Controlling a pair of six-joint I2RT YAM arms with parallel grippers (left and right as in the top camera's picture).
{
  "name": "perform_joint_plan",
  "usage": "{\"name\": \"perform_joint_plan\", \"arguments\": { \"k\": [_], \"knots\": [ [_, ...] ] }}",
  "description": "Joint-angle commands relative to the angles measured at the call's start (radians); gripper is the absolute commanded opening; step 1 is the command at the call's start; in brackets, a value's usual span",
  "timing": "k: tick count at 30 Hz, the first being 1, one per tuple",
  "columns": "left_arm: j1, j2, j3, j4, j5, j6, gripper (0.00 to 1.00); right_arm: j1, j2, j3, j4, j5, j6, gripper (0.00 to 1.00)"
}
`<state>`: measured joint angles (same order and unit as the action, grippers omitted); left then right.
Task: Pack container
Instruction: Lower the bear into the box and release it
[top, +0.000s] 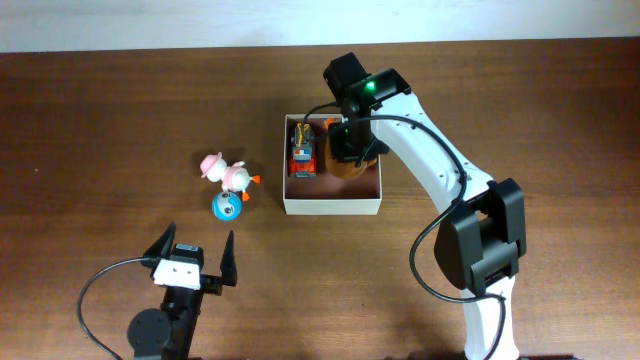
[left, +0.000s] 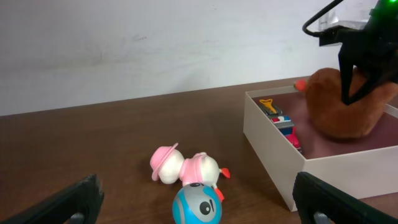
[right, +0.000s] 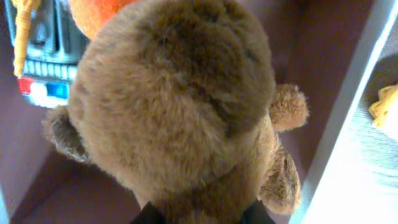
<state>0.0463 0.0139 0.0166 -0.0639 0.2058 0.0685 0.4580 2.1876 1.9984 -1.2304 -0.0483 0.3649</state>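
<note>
The container (top: 332, 207), a square cream-walled box with a pinkish-brown inside, stands mid-table; it also shows in the left wrist view (left: 273, 155) and the right wrist view (right: 348, 124). My right gripper (top: 350, 140) (left: 360, 81) (right: 199, 214) is inside it, shut on a brown teddy bear (top: 362, 166) (left: 339, 106) (right: 174, 93) that rests low in the box. A red and blue toy vehicle (top: 302, 152) (left: 281, 118) (right: 43, 56) lies along the box's left side. My left gripper (top: 195, 252) (left: 199, 200) is open and empty, near the front edge.
A pink and white duck toy (top: 228, 173) (left: 186, 167) and a blue and grey ball (top: 228, 207) (left: 197, 204) lie on the table left of the box. An orange bit (right: 93, 15) shows behind the bear. A yellow bit (right: 385, 109) shows outside the box wall.
</note>
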Motion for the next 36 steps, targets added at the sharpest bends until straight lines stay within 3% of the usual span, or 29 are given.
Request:
{"name": "perform_joint_plan", "arguments": {
  "k": [1,7,10,11,14,26,32,36],
  "knots": [
    [0.002,-0.008,-0.008,0.002,0.000,0.016,0.99,-0.001,0.014,-0.003,-0.007,-0.035,0.003,0.18],
    [0.002,-0.008,-0.008,0.002,0.000,0.016,1.00,-0.014,0.014,-0.003,-0.003,-0.022,0.003,0.19],
    [0.002,-0.008,-0.008,0.002,0.000,0.016,1.00,-0.025,0.014,-0.003,-0.004,-0.023,0.002,0.39],
    [0.002,-0.008,-0.008,0.002,0.000,0.016,0.99,-0.028,0.014,-0.003,-0.004,-0.023,0.002,0.52],
    [0.002,-0.008,-0.008,0.002,0.000,0.016,1.00,-0.028,0.014,-0.003,0.001,-0.023,0.002,0.62],
    [0.002,-0.008,-0.008,0.002,0.000,0.016,1.00,-0.026,0.012,0.050,0.013,-0.066,-0.064,0.64],
    [0.002,-0.008,-0.008,0.002,0.000,0.016,0.99,-0.018,0.008,0.169,-0.080,-0.148,-0.103,0.63],
    [0.002,-0.008,-0.008,0.002,0.000,0.016,1.00,0.014,0.009,0.195,-0.149,-0.159,-0.107,0.58]
  ]
}}
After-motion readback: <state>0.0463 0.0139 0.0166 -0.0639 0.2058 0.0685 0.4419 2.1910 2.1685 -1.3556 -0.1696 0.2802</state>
